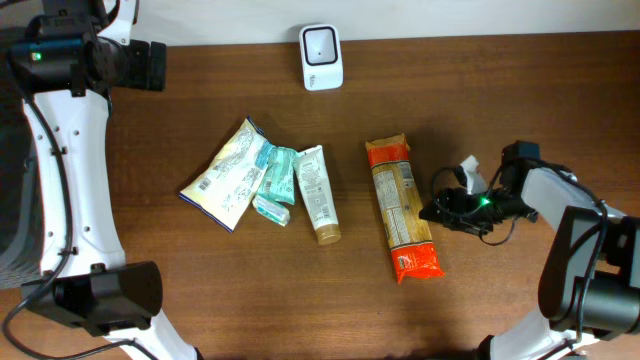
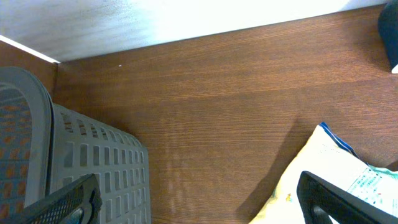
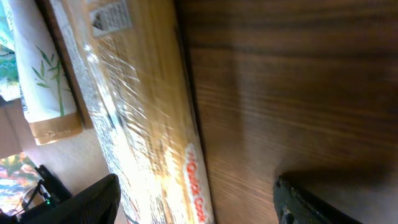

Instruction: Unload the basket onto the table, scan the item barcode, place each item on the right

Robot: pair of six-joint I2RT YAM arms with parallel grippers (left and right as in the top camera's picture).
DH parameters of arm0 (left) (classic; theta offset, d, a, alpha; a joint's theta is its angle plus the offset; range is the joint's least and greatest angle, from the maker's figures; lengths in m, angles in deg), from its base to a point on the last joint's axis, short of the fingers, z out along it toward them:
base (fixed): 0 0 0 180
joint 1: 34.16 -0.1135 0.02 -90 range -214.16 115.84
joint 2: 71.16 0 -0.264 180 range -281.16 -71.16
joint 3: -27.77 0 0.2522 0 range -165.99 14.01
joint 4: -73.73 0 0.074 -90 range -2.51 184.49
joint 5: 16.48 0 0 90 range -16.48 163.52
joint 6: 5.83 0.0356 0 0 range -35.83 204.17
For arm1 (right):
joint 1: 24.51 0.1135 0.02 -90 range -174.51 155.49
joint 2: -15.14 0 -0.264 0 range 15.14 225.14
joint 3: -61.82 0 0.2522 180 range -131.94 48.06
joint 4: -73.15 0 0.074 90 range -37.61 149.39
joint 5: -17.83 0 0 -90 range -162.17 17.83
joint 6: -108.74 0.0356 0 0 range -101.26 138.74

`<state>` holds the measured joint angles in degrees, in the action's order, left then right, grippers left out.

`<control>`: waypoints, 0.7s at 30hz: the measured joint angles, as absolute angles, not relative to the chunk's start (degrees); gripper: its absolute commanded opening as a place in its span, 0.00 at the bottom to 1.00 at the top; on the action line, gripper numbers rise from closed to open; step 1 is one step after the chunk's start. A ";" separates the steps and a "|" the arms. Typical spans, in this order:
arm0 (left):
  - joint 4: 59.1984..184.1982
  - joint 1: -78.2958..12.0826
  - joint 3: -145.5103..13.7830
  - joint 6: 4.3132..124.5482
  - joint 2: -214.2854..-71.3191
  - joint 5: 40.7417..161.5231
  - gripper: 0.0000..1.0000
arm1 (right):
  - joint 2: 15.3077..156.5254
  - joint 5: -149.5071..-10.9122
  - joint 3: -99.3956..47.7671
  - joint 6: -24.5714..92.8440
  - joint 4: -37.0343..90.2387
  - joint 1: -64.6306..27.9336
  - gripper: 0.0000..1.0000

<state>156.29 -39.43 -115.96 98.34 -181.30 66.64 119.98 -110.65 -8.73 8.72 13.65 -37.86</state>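
Item 1. Table (image 1: 500, 90): dark brown wood, with the grain running along its length. It is my working surface and fills nearly the whole overhead view.

Item 2. White surface (image 1: 450, 15): a plain, unmarked band beyond the table's far edge. I cannot tell whether it is wall or floor.

Item 3. Grey basket (image 2: 93, 162): plastic, with a curved rim and walls pierced by rows of small slots. It stands at the table's left end.

Item 4. Light: soft and even, leaving a pale sheen on the wood and blurred shadows.
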 measured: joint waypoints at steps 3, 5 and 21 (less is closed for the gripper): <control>156.29 -39.43 -115.96 98.34 -181.30 66.64 0.99 | 120.11 -110.69 -8.84 8.98 15.73 -33.79 0.77; 156.33 -39.43 -115.96 98.34 -181.30 66.64 0.99 | 121.18 -110.75 -9.59 11.97 19.55 -29.59 0.56; 156.29 -39.43 -115.96 98.36 -181.30 66.62 0.99 | 116.40 -102.65 -14.20 17.28 8.67 -27.67 0.04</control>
